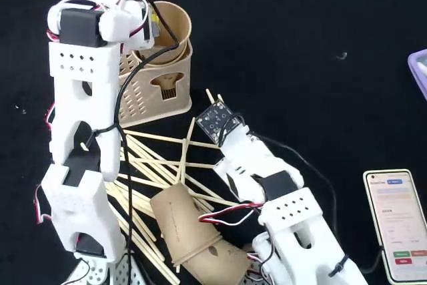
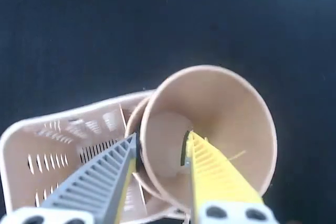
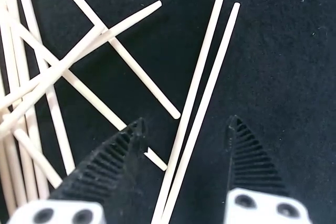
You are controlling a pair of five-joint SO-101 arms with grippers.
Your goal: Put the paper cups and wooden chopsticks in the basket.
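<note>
The left pincer (image 2: 160, 145) is part open astride the rim of a brown paper cup (image 2: 220, 108): its grey finger is outside the wall and its yellow finger inside. That cup stands upright, mouth open, at one end of the beige slotted basket (image 2: 63, 129), and a second cup rim shows just behind it inside the basket. In the high view the basket (image 1: 157, 98) sits toward the far left of the black tabletop (image 1: 300, 65), with that cup (image 1: 170, 28) rising out of it beside the left arm (image 1: 80, 98). The right pincer (image 3: 184, 124) is released, its black jaws spread wide and low over the cloth, straddling a pair of wooden chopsticks (image 3: 202, 93) that lie side by side between them without touching either jaw. More loose chopsticks (image 1: 160, 158) lie crossed in a heap between the two arms, in front of the basket. Near the front edge, more paper cups (image 1: 193, 231) lie on their side, one pushed into another, resting across some of the sticks; a small dark mark shows on one wall, too small to read. At the right, a phone (image 1: 397, 221) lies face up with its screen lit, showing lines of text and coloured buttons that cannot be made out.
</note>
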